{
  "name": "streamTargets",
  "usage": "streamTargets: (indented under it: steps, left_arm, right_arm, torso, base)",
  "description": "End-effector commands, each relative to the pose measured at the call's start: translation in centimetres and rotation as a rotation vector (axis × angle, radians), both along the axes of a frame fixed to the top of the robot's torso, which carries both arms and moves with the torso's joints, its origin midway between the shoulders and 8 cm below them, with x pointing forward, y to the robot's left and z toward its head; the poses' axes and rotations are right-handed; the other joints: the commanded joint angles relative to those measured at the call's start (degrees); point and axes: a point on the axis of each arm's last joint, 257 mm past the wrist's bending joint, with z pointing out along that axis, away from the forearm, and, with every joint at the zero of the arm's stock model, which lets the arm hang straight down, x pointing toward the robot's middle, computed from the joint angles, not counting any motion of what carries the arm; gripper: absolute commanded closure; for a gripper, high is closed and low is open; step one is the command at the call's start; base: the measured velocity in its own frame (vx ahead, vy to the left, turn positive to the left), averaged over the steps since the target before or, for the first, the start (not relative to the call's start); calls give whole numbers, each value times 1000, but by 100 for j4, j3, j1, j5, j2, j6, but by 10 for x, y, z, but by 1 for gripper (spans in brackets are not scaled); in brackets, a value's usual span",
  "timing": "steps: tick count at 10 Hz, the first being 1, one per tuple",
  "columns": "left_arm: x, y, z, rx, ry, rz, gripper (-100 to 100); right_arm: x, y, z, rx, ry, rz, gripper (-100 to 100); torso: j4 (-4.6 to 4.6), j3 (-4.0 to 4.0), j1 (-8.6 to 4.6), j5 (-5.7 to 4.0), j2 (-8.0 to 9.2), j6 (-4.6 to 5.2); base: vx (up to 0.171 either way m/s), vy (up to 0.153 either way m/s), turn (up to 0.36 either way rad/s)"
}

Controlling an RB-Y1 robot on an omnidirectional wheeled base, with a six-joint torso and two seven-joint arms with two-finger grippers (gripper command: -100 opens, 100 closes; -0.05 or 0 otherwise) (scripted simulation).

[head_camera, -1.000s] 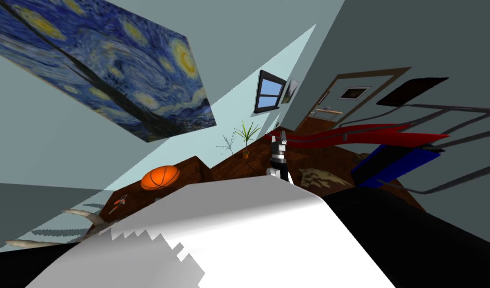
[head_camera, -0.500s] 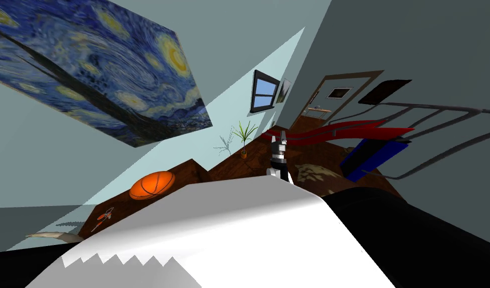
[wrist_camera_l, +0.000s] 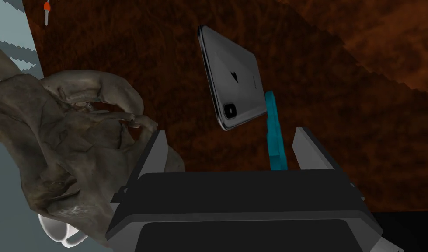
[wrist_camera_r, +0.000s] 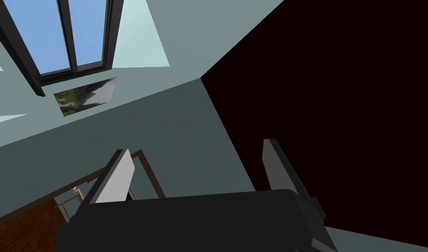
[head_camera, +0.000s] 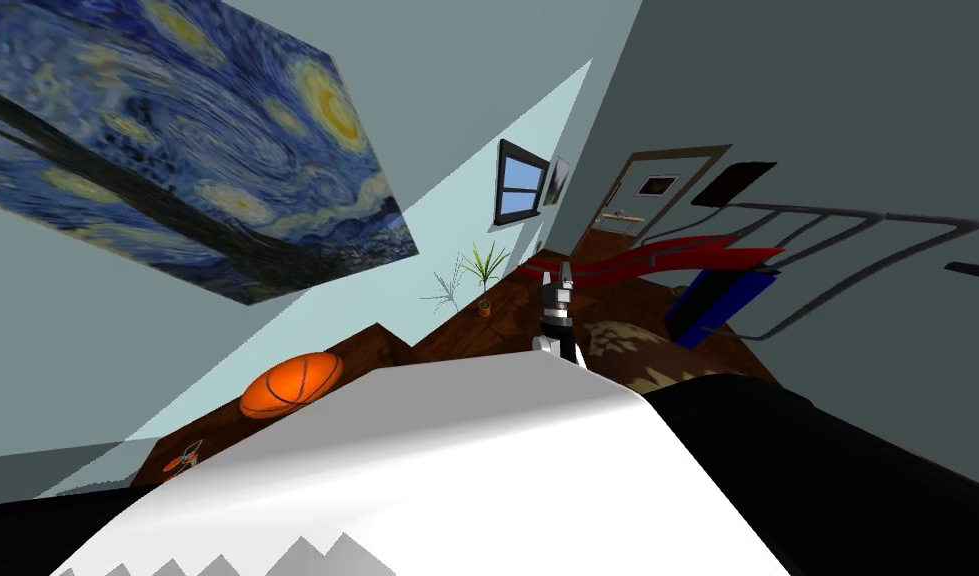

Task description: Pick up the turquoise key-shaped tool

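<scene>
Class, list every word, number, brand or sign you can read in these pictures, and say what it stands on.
No words or numbers can be read.
The dark grey flat phone carries only a small dark heart-like mark, no letters.
The blue swirling wall painting and the orange basketball bear no writing.

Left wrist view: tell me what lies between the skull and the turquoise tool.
In the left wrist view, a dark grey phone lies between the skull and the turquoise tool, on the brown wooden surface.
</scene>
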Motion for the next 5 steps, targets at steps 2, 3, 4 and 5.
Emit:
streamTargets:
  steps: [2, 3, 4, 5]
  left_arm:
    - [-28, -13, -16, -77, 2, 70, -100]
    - [-45, -24, -25, -136, -2, 127, -100]
    - [-53, -31, -33, -159, 9, 141, -100]
    - [-72, -46, -44, -222, 8, 201, -100]
  right_arm:
    - [0, 0, 0, 0, 0, 0, 0]
    - [0, 0, 0, 0, 0, 0, 0]
    - [0, 0, 0, 0, 0, 0, 0]
    - [0, 0, 0, 0, 0, 0, 0]
  torso:
    - [1, 1, 1, -1, 2, 7]
    - [1, 1, 5, 0, 2, 1]
    - [1, 1, 10, 1, 2, 5]
    - [1, 2, 10, 1, 3, 1]
  base:
    - [1, 42, -206]
    - [1, 59, -227]
    - [-5, 59, -125]
    - [-6, 70, -227]
